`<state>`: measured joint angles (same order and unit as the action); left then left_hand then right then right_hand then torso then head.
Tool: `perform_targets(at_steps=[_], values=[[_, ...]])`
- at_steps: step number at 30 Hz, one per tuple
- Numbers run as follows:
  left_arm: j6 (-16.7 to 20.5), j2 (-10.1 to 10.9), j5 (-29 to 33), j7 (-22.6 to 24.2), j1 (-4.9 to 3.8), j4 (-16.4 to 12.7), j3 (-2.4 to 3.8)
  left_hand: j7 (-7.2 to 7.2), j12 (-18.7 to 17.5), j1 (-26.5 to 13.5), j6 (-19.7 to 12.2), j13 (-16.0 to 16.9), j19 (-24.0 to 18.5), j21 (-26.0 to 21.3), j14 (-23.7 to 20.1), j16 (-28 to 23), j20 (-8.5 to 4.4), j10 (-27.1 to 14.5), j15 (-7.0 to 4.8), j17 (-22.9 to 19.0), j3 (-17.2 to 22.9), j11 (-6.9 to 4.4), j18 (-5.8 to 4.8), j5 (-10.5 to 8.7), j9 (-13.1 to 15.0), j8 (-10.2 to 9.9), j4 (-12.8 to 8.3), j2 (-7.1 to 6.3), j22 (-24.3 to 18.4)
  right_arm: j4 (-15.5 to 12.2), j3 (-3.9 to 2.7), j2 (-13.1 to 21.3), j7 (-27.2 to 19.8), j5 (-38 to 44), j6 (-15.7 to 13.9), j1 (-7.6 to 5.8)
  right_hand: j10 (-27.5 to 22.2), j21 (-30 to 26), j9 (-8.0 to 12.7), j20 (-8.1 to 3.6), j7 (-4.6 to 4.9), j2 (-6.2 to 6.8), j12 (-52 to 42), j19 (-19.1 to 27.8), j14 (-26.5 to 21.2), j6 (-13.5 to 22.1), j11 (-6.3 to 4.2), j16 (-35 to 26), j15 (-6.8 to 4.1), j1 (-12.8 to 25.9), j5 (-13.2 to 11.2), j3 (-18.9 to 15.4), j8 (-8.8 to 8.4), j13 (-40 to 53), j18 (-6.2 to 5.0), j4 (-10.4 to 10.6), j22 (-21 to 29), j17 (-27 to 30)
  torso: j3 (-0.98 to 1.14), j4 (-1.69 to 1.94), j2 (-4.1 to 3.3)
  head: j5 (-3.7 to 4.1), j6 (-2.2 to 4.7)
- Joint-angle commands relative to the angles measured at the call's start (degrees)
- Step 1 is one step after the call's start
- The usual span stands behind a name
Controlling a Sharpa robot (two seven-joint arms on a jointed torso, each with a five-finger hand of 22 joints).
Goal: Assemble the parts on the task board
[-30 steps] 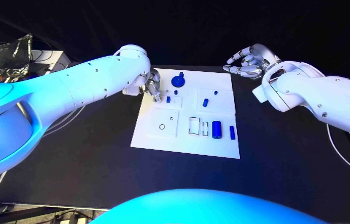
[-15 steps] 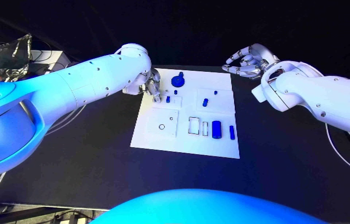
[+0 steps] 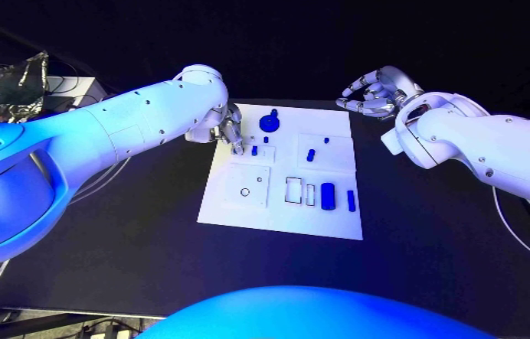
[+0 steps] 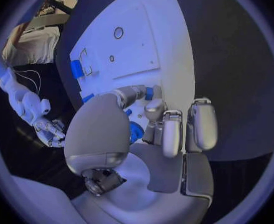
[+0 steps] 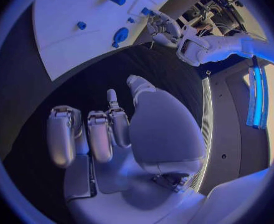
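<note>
Your left hand [image 3: 229, 132] is down at the far left corner of the task board [image 3: 282, 220], its fingers [image 4: 172, 134] bunched and pointing at the plate beside a small blue peg [image 3: 254, 151]. From the wrist camera the fingertips close around a small blue part [image 4: 149, 93], though you cannot tell for certain whether it is pinched or only touched. Your right hand [image 3: 375, 96] hangs above the black table [image 3: 132, 239], off the far right corner of the board, with its fingers curled inward and nothing in them; its own wrist camera shows the same loose curl [image 5: 102, 129] over dark tabletop. The board lies in the middle of the table. At its far edge sits a round blue knob [image 3: 269, 123], just right of your left hand. A short blue pin [image 3: 312, 154] lies near the centre, right of the peg. Along the near right part a thick blue cylinder [image 3: 328, 195] lies beside a thinner blue bar [image 3: 351, 200], with a rectangular slot [image 3: 294, 190] to their left and a small ring [image 3: 244, 192] further left.
</note>
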<state>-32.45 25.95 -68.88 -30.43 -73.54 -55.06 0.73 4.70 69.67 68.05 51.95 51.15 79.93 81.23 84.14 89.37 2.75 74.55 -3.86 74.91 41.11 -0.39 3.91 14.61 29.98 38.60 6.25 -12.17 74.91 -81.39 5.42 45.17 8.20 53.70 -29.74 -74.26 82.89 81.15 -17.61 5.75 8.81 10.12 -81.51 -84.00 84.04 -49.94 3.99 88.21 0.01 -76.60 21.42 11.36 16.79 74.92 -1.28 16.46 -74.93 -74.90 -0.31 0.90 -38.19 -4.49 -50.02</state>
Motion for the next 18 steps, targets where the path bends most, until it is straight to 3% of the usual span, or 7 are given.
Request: perform_targets(at_steps=[1, 18], values=[[0.1, 0.2, 1.2, -1.5, -0.06, 0.0, 0.05, -0.55, -0.2, 0.9, 0.3, 0.0, -0.5, -0.2, 5.3, -0.1, 0.08, -0.4, 0.42, 13.0, 6.9, 0.12, -0.15, -0.23, 6.4, -0.2, -6.4, 1.25, 1.1, 0.0, -0.01, 0.0, -0.6, 0.4, 0.7, -0.02, 0.4, -0.1, 0.0, -0.41, -0.11, 0.24, -0.3, -2.7, 4.5, 0.4, -0.17, -0.3, -0.48, 0.2, 0.2, 0.2, 0.09, 7.2, -0.75, 0.0, -9.6, -8.6, -0.01, -0.01, -0.01, 0.03, 0.02], [2.5, 0.2, 2.3, -1.7, -0.27, 0.4, 0.28, -0.55, -0.1, 0.8, 0.3, 0.1, -0.5, -0.2, 5.2, -0.2, 0.08, -0.4, 0.43, 12.9, 6.8, 0.13, -0.16, -0.28, 6.5, -0.2, -6.4, 1.35, 1.1, -0.1, -0.01, 0.0, -0.6, 0.4, 0.7, -0.02, 0.4, -0.1, 0.0, -0.41, -0.11, 0.24, -0.3, -2.7, 4.5, 0.4, -0.17, -0.3, -0.48, 0.2, 0.2, 0.2, 0.09, 7.2, -0.75, 0.0, -9.6, -8.6, -0.01, 0.01, -0.03, 0.06, 0.02]])
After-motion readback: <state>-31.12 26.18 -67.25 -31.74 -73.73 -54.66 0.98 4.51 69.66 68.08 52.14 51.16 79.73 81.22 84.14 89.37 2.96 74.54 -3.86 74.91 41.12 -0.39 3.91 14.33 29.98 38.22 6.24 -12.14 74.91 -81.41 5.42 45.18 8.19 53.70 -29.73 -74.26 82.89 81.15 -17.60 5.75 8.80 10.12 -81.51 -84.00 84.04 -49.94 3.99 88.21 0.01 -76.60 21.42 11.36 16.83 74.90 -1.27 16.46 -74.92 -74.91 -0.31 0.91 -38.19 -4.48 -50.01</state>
